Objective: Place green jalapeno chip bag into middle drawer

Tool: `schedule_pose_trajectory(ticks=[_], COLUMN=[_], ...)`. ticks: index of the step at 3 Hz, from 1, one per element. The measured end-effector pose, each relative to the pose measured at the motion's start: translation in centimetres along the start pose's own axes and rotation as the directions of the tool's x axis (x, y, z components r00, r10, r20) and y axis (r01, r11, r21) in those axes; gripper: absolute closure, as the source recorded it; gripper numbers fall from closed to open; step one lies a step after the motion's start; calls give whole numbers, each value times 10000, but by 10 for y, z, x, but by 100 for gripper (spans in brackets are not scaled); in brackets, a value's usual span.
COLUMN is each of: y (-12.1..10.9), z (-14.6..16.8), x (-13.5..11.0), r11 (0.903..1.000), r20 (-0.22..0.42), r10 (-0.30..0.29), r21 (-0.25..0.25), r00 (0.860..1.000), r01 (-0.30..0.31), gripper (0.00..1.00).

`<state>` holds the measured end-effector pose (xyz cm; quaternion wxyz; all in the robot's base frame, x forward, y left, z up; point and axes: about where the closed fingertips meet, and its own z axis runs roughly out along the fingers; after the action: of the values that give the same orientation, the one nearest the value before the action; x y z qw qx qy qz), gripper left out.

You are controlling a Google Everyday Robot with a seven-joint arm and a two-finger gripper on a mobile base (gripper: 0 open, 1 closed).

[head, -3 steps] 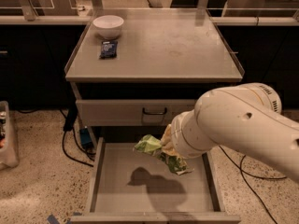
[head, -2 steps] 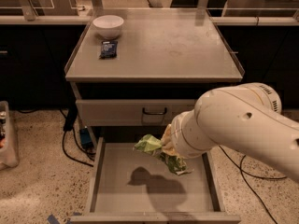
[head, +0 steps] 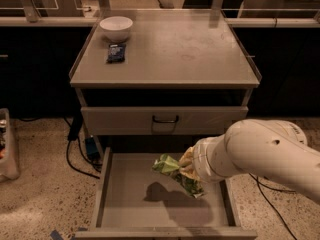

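The green jalapeno chip bag [head: 176, 174] is a crinkled light-green foil bag hanging in the air over the right half of the middle drawer [head: 132, 204], casting a shadow on the drawer's flat grey floor. My gripper [head: 189, 166] is at the end of the large white arm that comes in from the right; it holds the bag near its middle, a little above the drawer floor. The bag hides the fingertips.
The closed upper drawer front with a black handle [head: 165, 119] is just above the open drawer. On the cabinet top stand a white bowl [head: 116, 28] and a small dark blue packet [head: 116, 53]. Black cables [head: 75, 151] lie on the speckled floor at the left.
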<state>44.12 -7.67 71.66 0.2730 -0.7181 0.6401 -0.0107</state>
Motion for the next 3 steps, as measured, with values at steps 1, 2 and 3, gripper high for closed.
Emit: schedule_pose_trajectory(ticks=[1, 2, 3], y=[9, 3, 2], z=[42, 91, 130], x=[41, 73, 88], r11=[9997, 9993, 9988], r20=[131, 257, 502], r10=[264, 353, 437], r21=[-10, -82, -243], r00=[9996, 9990, 9978], r01=[-264, -351, -425], gripper=[100, 100, 100])
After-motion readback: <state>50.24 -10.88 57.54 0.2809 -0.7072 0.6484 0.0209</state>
